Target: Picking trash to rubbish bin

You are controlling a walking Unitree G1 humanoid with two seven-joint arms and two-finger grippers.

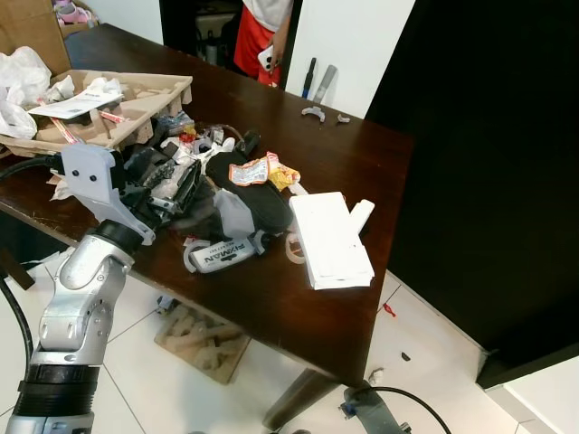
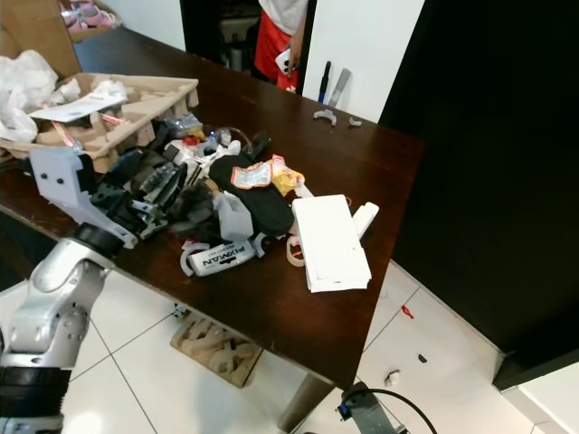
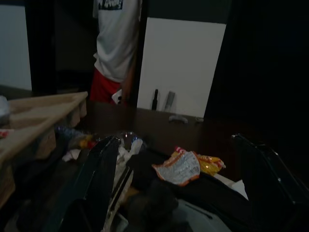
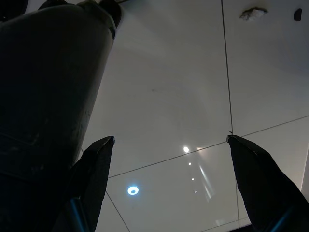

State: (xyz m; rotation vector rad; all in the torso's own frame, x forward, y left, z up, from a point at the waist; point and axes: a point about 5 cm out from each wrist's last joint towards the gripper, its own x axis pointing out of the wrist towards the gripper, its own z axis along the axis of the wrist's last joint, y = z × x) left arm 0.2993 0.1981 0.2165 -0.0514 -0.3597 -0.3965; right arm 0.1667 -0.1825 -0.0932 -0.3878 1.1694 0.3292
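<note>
Now the left gripper (image 1: 185,194) – fingers spread wide – is level above the trash, left of the snack wrapper (image 3: 183,166).

A dark wooden table (image 1: 362,172) stands on a glossy white tiled floor (image 1: 425,353) that mirrors ceiling lights, with a white wall (image 1: 348,45) behind it, a tall black panel (image 1: 488,154) beside, and a dark doorway (image 1: 194,27) beyond.
</note>
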